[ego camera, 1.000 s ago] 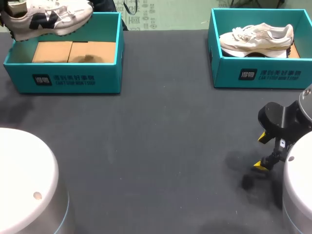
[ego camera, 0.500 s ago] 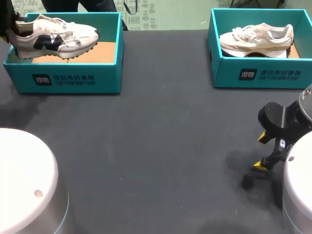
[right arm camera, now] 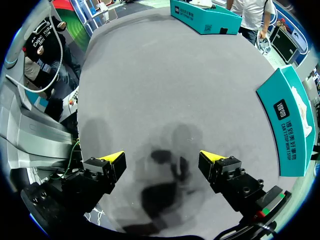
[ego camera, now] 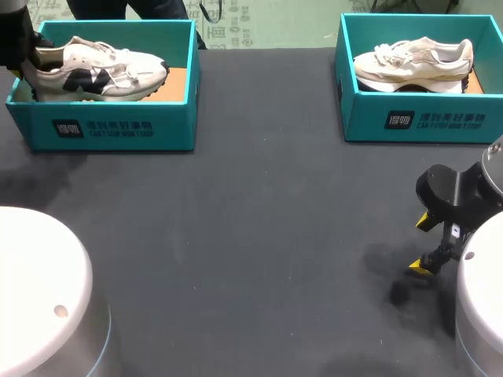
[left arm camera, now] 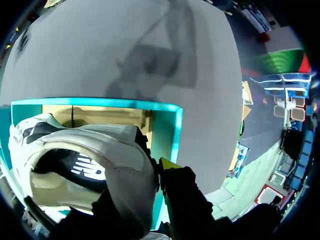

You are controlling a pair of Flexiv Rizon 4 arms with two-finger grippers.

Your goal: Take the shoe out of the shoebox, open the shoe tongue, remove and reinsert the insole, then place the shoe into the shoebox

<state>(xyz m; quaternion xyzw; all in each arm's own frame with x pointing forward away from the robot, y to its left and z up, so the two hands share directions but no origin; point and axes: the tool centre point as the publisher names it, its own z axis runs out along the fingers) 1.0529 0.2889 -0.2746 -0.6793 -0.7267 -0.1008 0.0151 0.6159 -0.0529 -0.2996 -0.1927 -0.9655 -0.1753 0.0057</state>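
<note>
While the left gripper [left arm camera: 157,167] seemingly clamped its heel, the shoe [ego camera: 98,71] was being lowered into its shoebox [ego camera: 110,129].
Light, soft; stiff heel suited gripping. Right gripper [right arm camera: 162,159]: jaws stood apart.

White arms [ego camera: 39,290], black right hand [right arm camera: 162,159] (yellow fingertips [right arm camera: 114,158])

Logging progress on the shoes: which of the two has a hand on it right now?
The dark-marked shoe at the left box: the left hand grips its heel. The beige shoe in the right box lies untouched.
</note>
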